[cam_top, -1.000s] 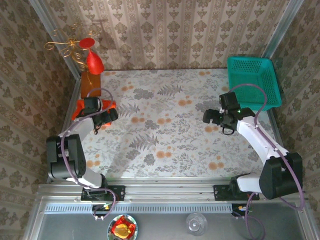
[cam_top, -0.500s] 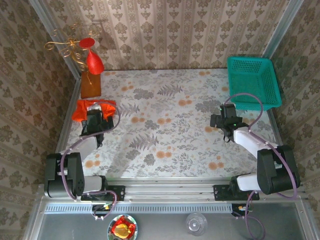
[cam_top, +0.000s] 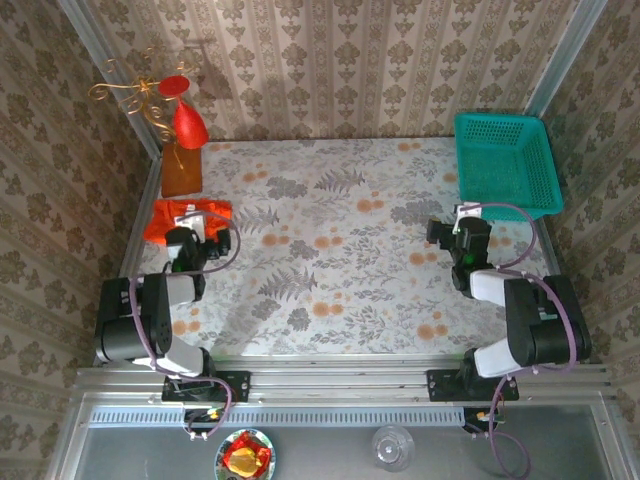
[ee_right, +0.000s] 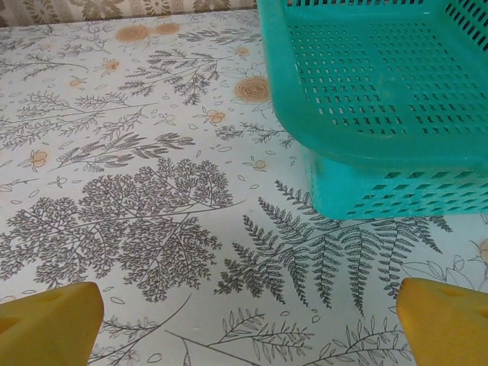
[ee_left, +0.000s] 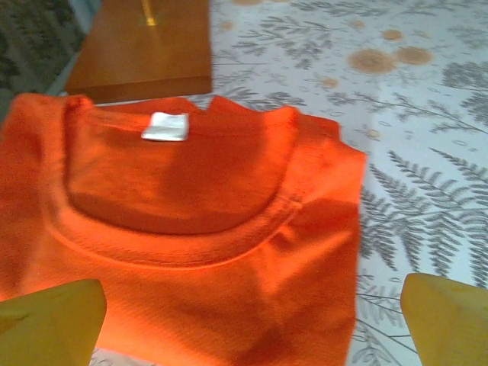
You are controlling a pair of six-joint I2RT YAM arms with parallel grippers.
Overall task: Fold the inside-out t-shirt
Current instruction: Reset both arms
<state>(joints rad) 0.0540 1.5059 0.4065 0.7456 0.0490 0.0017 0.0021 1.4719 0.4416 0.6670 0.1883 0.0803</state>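
The orange-red t-shirt (cam_top: 180, 214) lies folded into a small flat packet at the table's left edge. In the left wrist view the t-shirt (ee_left: 198, 229) shows its collar and a white neck label (ee_left: 165, 126) facing up. My left gripper (cam_top: 193, 243) hangs just near of the packet, open, its yellow fingertips (ee_left: 49, 320) spread wide with the shirt's near edge below them and nothing gripped. My right gripper (cam_top: 462, 236) is open over bare tablecloth near the basket, its yellow fingertips (ee_right: 49, 324) far apart.
A teal plastic basket (cam_top: 503, 165) stands at the back right, its corner (ee_right: 366, 114) close ahead of the right gripper. A brown wooden block (cam_top: 181, 168) sits behind the shirt, with a red cone ornament on gold wire (cam_top: 186, 122) on it. Flowered tablecloth (cam_top: 330, 250) covers the middle.
Both grippers have turned. The left gripper has barely moved and still hangs at the shirt's near edge. The right gripper shifted right, nearer the basket.
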